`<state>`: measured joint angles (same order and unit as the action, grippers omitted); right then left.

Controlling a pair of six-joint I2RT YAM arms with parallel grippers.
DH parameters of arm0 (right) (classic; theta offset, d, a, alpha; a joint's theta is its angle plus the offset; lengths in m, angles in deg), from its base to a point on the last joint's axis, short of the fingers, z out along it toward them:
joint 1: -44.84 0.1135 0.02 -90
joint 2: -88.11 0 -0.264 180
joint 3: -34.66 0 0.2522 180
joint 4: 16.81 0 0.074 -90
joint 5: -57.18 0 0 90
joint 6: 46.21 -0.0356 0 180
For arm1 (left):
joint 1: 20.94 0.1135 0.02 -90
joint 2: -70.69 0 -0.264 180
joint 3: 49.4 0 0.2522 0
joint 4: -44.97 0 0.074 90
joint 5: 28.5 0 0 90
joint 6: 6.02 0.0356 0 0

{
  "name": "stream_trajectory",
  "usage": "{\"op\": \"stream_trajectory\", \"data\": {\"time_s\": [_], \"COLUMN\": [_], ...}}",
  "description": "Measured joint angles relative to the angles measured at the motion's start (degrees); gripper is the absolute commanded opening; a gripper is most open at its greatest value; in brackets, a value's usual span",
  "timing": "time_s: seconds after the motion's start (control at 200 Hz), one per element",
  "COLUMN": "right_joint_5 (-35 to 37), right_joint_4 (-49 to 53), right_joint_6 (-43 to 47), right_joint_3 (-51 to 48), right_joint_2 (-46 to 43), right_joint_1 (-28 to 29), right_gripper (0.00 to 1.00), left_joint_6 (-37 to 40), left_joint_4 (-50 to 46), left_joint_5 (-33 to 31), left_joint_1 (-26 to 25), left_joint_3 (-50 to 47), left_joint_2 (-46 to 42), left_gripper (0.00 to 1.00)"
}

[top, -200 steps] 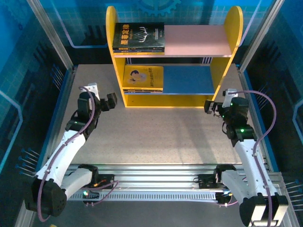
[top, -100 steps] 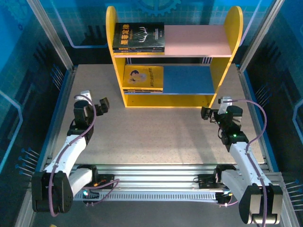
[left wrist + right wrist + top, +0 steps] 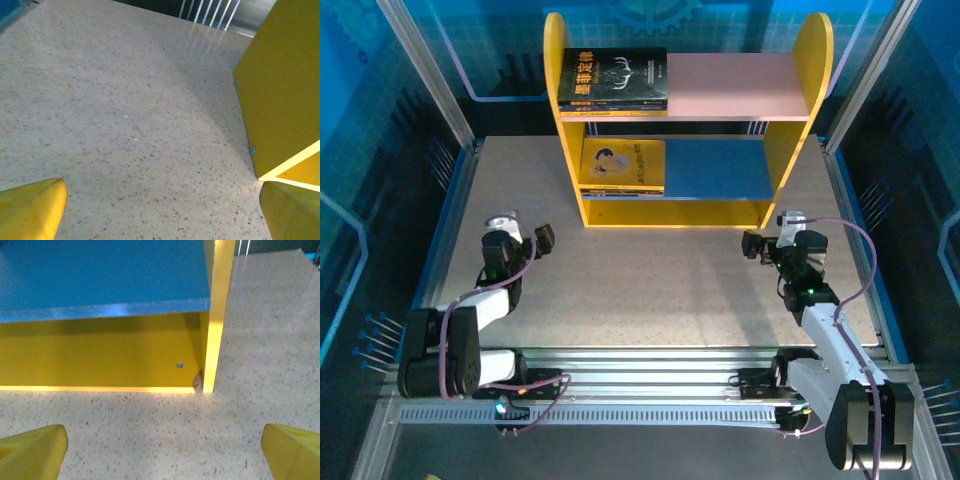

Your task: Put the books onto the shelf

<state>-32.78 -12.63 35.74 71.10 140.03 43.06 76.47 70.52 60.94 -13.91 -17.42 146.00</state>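
- My left claw (image 3: pixel 538 240) hangs wide open and empty; the shelf (image 3: pixel 812 70) stands ahead to its right.
- The black antler books (image 3: pixel 613 78) lie on its pink board (image 3: pixel 740 85), a yellow book (image 3: pixel 623 165) on the blue board (image 3: pixel 720 168). Shelving looks finished, so next I need only park.
- The black cover's yellow title seems to read 墨菲定律.
- My right claw (image 3: pixel 752 244), equally wide and empty, faces the shelf's right foot.
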Motion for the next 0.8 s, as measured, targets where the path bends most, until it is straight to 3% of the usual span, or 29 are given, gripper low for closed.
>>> {"op": "stream_trajectory", "data": {"time_s": [0.215,0.36,0.801], "right_joint_5": [-0.04,0.02,-0.48], "right_joint_4": [-8.70,-15.47,-32.06], "right_joint_6": [1.36,2.32,2.75], "right_joint_3": [-4.00,-5.86,-5.73], "right_joint_2": [3.52,8.02,24.15], "right_joint_1": [0.00,0.00,0.00], "right_gripper": [1.00,1.00,1.00], "left_joint_6": [1.09,3.74,6.60], "left_joint_4": [8.13,11.39,11.19], "left_joint_5": [4.04,3.30,-2.27], "left_joint_1": [-0.52,-4.22,-7.21], "left_joint_3": [-0.17,1.44,3.04], "left_joint_2": [8.20,12.81,13.09], "left_gripper": [0.99,0.99,0.99]}}
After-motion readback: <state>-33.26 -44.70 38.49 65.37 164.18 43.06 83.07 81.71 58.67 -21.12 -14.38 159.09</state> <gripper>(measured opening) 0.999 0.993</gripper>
